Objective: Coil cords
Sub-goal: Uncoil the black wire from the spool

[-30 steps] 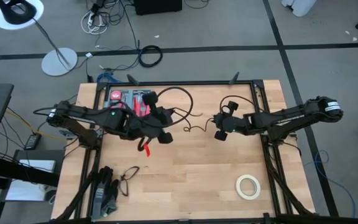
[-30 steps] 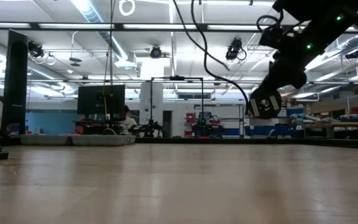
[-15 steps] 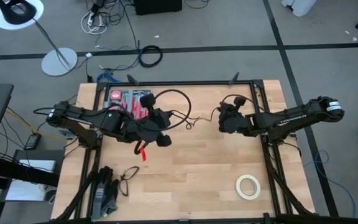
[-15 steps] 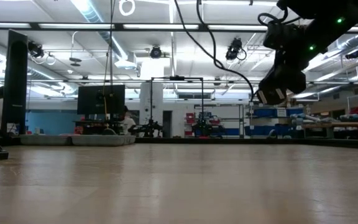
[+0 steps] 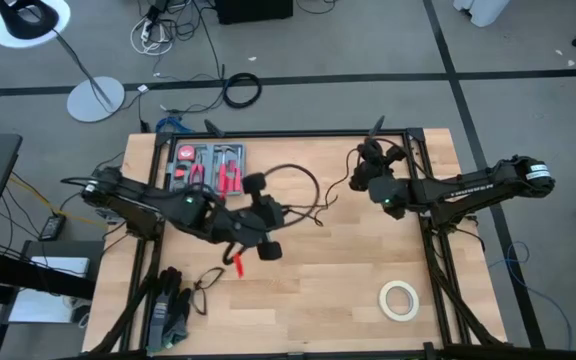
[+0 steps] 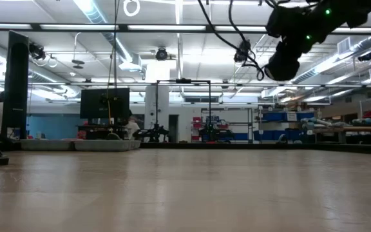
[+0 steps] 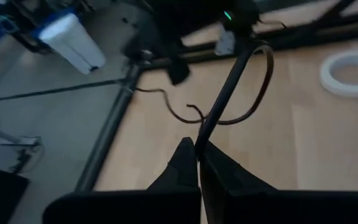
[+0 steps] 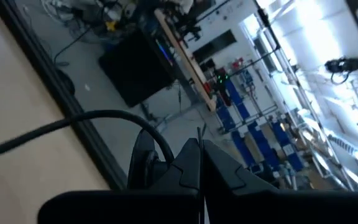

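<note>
Thin black cord (image 5: 293,185) arching above the middle of the table (image 5: 348,290), toward its far edge, strung between both arms. Left gripper (image 7: 197,155) clamped tight on the cord near the table's middle. Right gripper (image 8: 201,149) lifted near the far right corner, fingers pressed together, cord (image 8: 92,121) curving just beside them. Tape roll (image 5: 399,299) lying near the front right corner.

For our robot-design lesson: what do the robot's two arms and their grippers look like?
Both arms are dark, slim and jointed. The left arm carries a small green light, and so does the right arm, which also has pale lettering and a white band. Each gripper has two black pointed fingers.
</note>
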Motion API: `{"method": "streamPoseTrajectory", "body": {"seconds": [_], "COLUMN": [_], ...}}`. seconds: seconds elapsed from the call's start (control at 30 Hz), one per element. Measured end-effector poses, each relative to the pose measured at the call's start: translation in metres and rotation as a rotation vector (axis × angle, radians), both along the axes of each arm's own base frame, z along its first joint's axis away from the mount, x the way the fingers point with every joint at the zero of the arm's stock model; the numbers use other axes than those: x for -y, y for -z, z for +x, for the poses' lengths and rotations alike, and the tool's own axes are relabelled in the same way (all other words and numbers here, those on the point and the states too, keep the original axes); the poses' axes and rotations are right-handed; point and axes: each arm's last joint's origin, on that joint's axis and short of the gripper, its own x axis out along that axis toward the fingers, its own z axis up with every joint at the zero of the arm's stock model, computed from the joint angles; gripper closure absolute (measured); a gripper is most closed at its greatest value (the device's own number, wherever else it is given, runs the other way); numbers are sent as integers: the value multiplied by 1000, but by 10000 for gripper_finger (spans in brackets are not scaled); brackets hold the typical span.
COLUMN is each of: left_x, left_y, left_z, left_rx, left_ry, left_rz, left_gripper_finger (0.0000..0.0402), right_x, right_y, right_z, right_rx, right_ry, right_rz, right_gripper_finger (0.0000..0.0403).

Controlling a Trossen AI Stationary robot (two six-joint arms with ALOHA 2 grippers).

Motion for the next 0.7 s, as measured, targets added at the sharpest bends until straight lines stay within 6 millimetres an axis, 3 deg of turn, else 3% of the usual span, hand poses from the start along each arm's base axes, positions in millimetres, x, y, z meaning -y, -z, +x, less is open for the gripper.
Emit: {"method": "streamPoseTrajectory", "body": {"seconds": [0.37,0.7], "left_x": [16,25], "left_y": [37,57], "left_z": [27,44], "left_rx": [-113,-150], "left_ry": [101,161], "left_rz": [-116,-178], "left_gripper_finger": [401,401], "right_x": [6,15], "right_y": [-35,-59], "right_z": [4,1], "right_rx": [-1,316], "right_ry": [-43,-136], "right_rz": [-91,-129], "right_gripper_finger": [403,403]}}
